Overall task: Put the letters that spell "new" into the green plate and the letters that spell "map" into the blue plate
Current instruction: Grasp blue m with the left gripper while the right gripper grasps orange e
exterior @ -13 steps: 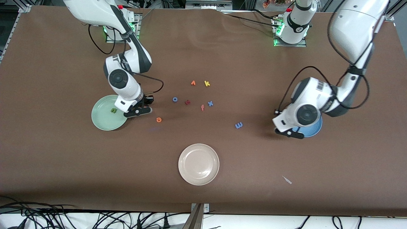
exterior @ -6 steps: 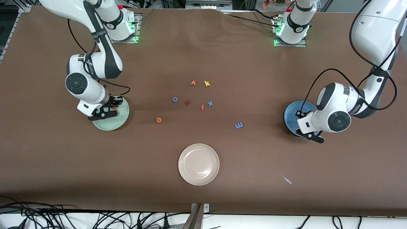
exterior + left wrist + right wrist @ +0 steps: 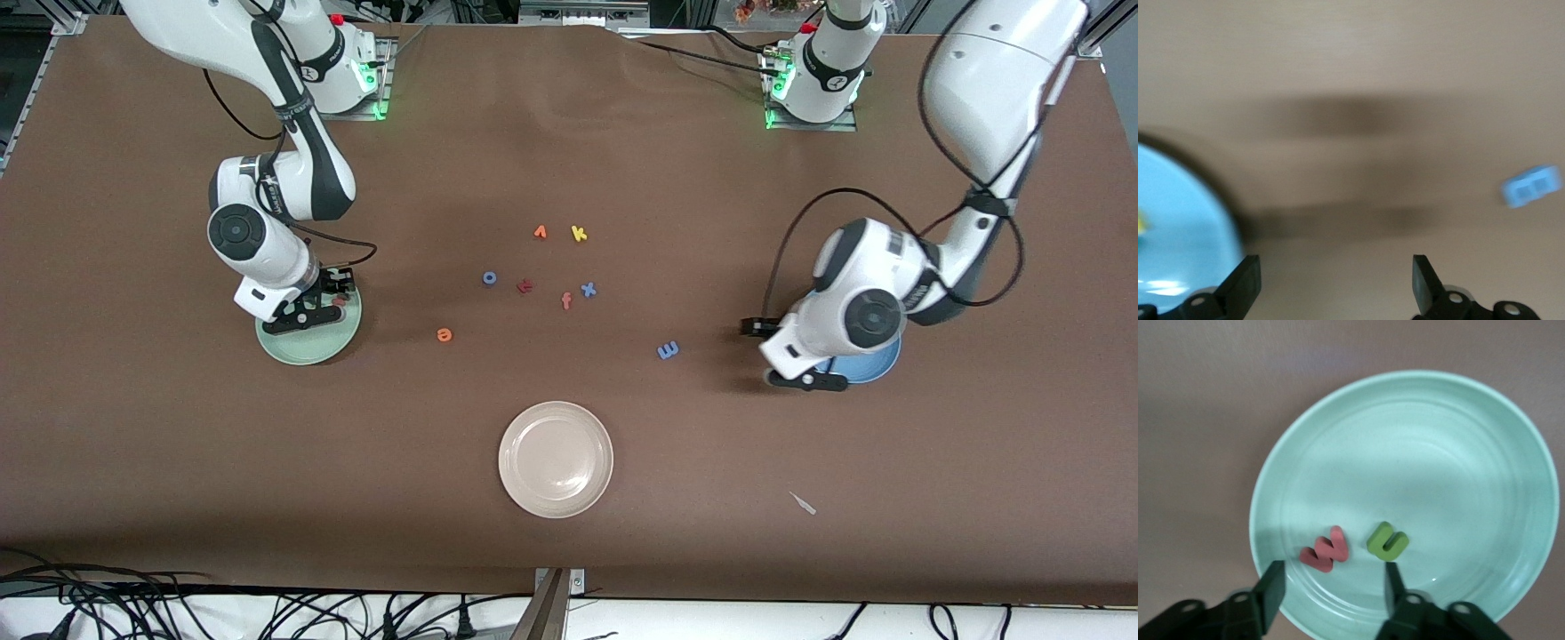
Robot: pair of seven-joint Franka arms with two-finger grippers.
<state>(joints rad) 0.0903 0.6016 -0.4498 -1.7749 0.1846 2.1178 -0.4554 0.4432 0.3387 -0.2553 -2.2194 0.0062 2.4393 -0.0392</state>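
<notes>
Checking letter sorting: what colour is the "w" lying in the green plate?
Salmon red "w", clearest in the right wrist view.

salmon "w" [image 3: 1325, 551] newly in green plate [image 3: 1458, 427], both grippers now open

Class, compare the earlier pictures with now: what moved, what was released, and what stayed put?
The right gripper let the "w" go beside the "n" in the green plate. The left gripper, open, swung off the blue plate toward the "m". Table letters and white plate unchanged.
</notes>
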